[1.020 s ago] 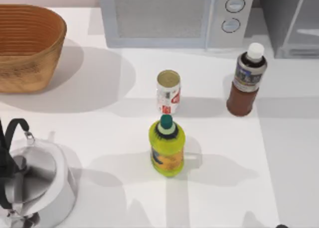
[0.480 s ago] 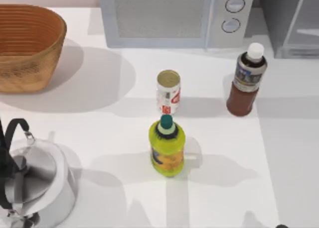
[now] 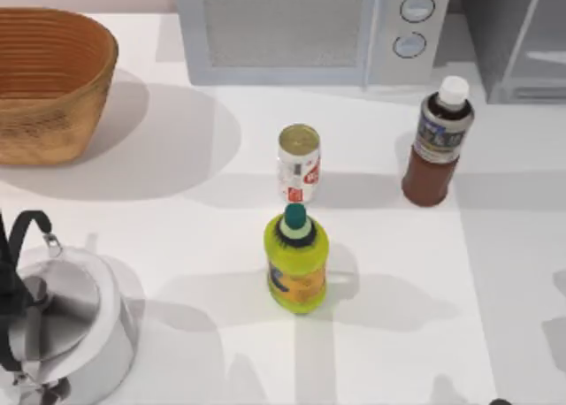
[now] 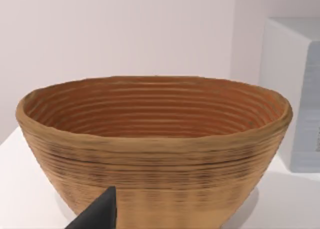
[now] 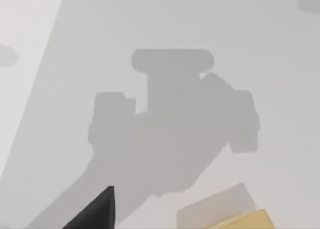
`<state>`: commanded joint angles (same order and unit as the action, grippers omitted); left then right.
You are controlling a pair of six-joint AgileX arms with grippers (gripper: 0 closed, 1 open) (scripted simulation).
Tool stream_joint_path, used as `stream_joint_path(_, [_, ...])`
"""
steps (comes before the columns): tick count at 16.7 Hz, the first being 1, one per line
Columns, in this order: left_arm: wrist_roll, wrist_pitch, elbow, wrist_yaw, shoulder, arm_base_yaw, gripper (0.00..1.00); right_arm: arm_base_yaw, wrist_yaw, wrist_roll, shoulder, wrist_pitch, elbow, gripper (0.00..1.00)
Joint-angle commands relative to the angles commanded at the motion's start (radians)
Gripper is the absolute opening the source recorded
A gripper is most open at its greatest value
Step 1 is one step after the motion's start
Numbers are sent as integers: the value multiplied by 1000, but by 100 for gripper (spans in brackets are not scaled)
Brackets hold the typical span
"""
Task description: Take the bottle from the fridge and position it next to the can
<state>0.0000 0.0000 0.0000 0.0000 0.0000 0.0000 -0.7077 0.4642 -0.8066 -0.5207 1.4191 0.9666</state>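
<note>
The slim reddish-brown bottle (image 3: 438, 144) with a white cap stands upright on the table, just in front of the grey fridge (image 3: 513, 34) at the back right. The white can (image 3: 299, 164) with red markings stands upright near the table's middle, well to the bottle's left and apart from it. Nothing holds either one. A dark tip of my left gripper (image 4: 97, 214) shows in the left wrist view, facing the wicker basket (image 4: 152, 149). A dark tip of my right gripper (image 5: 97, 211) hangs over bare white table with the arm's shadow on it.
A fat yellow-green bottle (image 3: 296, 259) with a teal cap stands right in front of the can. A white microwave (image 3: 309, 29) fills the back. The wicker basket (image 3: 49, 82) sits back left and a metal kettle (image 3: 62, 325) front left.
The bottle, the can and the other objects have not moved. A faint shadow has come in at the table's right edge.
</note>
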Motion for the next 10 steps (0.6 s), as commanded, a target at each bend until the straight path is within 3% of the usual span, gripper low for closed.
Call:
stream_joint_path(6, [0, 0, 0, 0, 0, 0, 100, -602, 276, -712, -697, 10, 194, 100])
stream_joint_path(10, [0, 0, 0, 0, 0, 0, 100, -913, 402, -1028, -1053, 28, 291, 100])
